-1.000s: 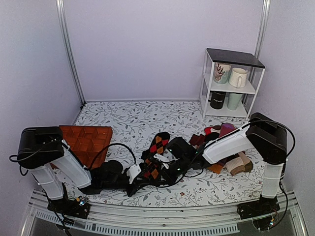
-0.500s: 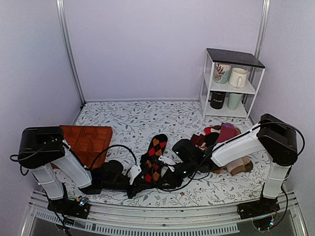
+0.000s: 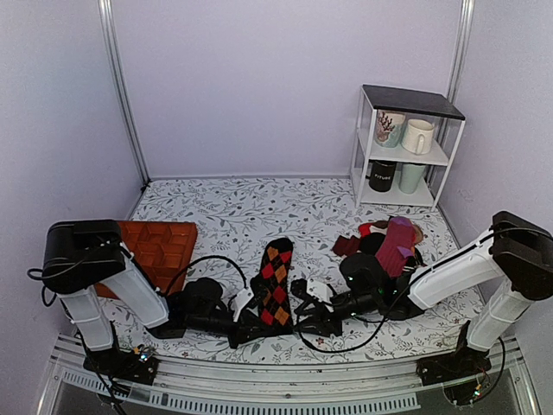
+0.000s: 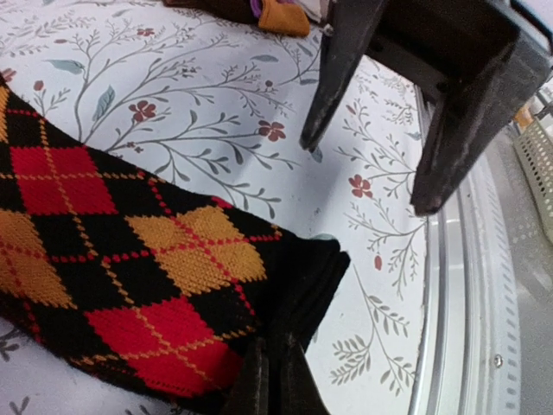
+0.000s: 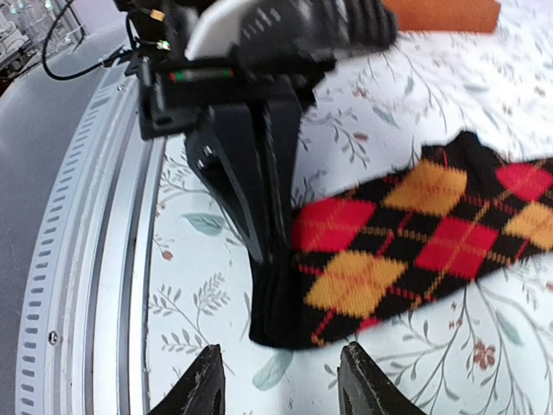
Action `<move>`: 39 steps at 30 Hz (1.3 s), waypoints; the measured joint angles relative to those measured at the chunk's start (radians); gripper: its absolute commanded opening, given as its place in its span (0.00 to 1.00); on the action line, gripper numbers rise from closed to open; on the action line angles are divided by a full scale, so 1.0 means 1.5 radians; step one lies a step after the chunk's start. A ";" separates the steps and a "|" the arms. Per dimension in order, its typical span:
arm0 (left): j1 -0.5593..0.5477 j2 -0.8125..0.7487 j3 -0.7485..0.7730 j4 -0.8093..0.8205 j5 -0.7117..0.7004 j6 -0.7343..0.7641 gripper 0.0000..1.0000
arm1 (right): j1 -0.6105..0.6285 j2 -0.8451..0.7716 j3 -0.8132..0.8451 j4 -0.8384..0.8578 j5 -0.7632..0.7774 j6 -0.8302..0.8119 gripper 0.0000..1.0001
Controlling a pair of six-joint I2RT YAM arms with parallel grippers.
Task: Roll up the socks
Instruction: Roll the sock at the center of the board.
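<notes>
Looks like rolling back along the socks [image 3: 275, 281] lengthwise from the near end, pinched tight in the left gripper [image 4: 270, 370], with the right gripper [image 5: 278, 385] spread wide, empty, just beside

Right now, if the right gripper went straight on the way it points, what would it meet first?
The black end of the socks, lying just ahead of the right gripper, whose jaws stand open. The left gripper, shut on that end, stands close behind; depth is unclear.
</notes>
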 measured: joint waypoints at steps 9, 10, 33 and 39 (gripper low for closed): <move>0.006 0.010 0.007 0.005 0.018 -0.008 0.00 | 0.023 0.065 0.019 0.063 -0.019 -0.034 0.45; 0.006 0.011 0.007 0.005 0.018 -0.008 0.00 | 0.025 0.072 0.020 0.064 -0.019 -0.035 0.45; 0.010 0.032 0.012 0.032 0.036 -0.009 0.00 | 0.035 0.128 0.027 0.097 0.067 -0.037 0.40; 0.010 0.032 0.012 0.031 0.036 -0.009 0.00 | 0.035 0.081 0.012 0.097 0.058 -0.050 0.41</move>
